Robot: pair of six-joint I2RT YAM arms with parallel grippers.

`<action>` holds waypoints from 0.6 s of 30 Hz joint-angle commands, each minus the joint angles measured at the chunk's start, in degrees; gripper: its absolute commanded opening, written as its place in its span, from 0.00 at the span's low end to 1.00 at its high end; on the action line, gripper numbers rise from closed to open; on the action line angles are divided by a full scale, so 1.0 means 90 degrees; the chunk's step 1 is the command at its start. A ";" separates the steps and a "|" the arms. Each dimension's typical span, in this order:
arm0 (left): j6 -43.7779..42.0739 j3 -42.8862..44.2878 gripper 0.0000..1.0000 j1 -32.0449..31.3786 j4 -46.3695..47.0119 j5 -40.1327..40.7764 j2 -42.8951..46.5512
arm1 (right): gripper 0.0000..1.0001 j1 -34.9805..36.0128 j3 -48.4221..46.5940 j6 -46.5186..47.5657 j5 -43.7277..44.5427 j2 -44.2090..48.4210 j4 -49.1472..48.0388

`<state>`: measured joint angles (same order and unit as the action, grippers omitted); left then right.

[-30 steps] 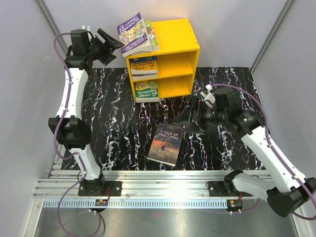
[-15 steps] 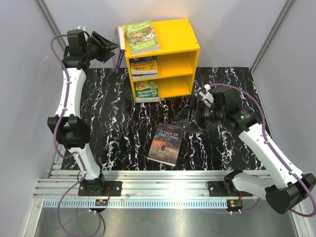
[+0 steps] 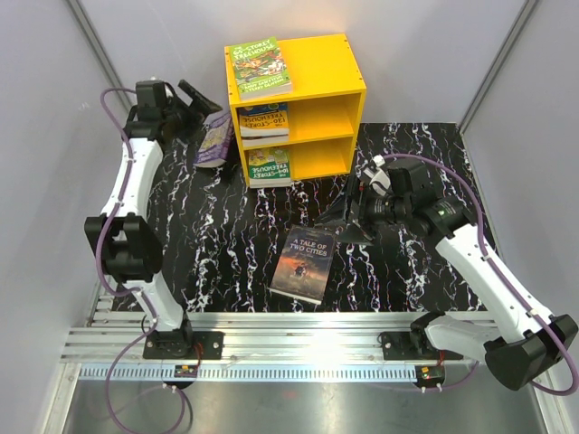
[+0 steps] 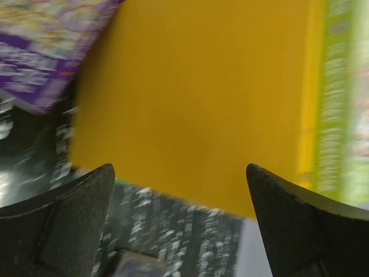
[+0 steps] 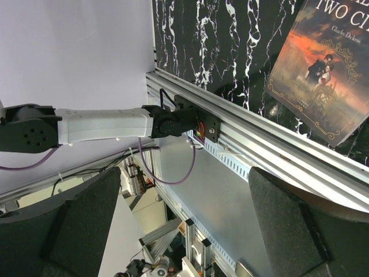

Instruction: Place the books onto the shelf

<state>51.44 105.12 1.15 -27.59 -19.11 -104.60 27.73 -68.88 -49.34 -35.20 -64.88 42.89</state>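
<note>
Top external: dropped purple book (image 3: 214,140) off shelf (image 3: 326,63) top, down beside it. Spread left end effector (image 4: 179,170) wide, gripping nothing. Needs regrasping.

Bright even light; L-wrist view motion-blurred, rest sharp; glare on rail (image 3: 308,347).

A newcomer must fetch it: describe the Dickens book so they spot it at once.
Start at the yellow shelf at the back of the black marbled table. In front of it one book lies flat, face up: A Tale of Two Cities. It has the only dark cover; the others are bright cartoon paperbacks.
</note>
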 commanded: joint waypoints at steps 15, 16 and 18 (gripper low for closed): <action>-0.1537 0.0790 0.99 0.0272 -0.1027 0.2291 -0.2039 | 1.00 -0.0083 0.0447 -0.0162 0.0434 -0.0105 0.0283; -0.1459 0.0849 0.99 0.0341 -0.0968 0.2154 -0.2321 | 1.00 -0.0083 0.0437 -0.0172 0.0473 -0.0134 0.0312; -0.1360 0.1024 0.99 0.0468 -0.0802 0.1841 -0.2576 | 1.00 -0.0083 0.0408 -0.0240 0.0571 -0.0193 0.0341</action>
<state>37.60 110.89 3.11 -37.85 -2.15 -124.84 27.38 -64.88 -50.28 -32.32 -65.91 45.39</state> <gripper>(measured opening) 0.987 0.994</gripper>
